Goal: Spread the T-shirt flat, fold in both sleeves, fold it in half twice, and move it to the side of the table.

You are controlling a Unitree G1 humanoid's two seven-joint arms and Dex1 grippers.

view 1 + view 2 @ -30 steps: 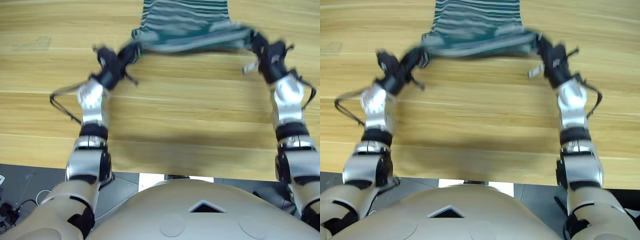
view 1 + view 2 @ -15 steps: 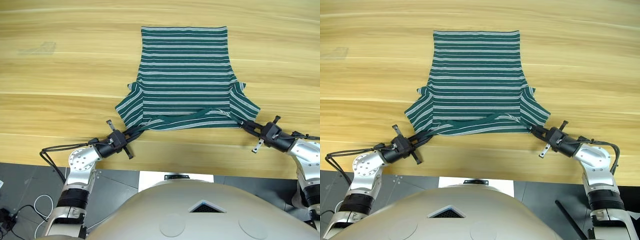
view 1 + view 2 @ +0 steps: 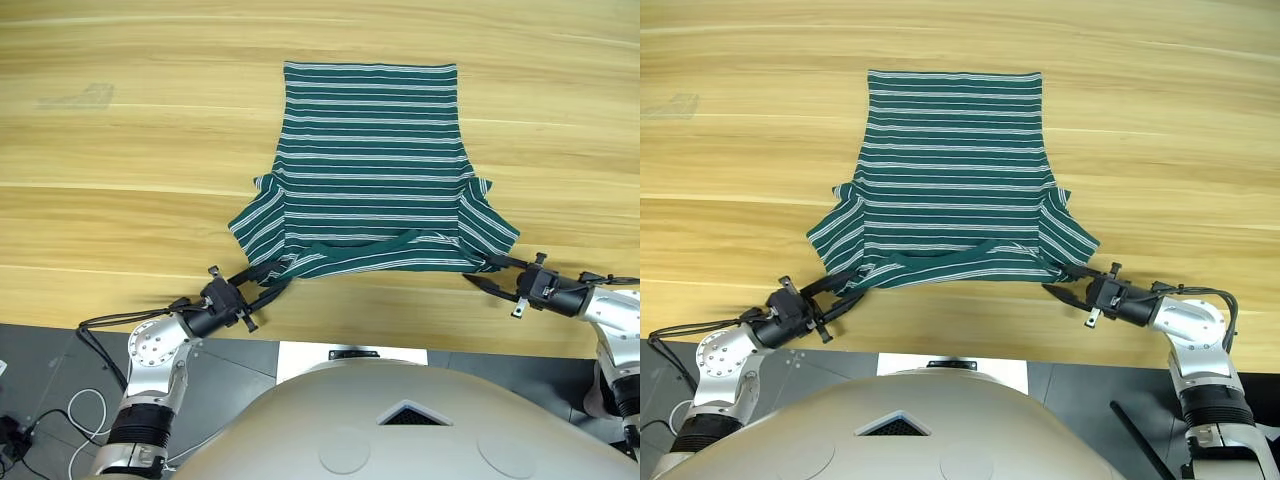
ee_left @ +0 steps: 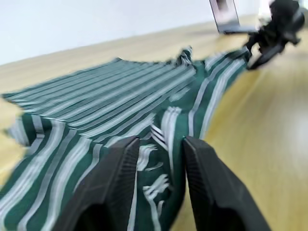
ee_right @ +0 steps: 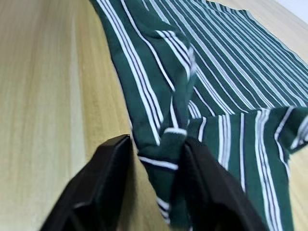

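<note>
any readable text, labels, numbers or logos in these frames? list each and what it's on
None can be read.
T-shirt: stripes only, no print or tag showing.
table: a pale patch toward its far left, no legible characters on it.
grey object at the far end in the left wrist view: too blurred to read anything.

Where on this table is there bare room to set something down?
Wide bare table lies left of the T-shirt and again right of it. A narrower strip runs beyond its far hem. Crowded: the near edge, where left gripper and right gripper sit at the shoulders.
</note>
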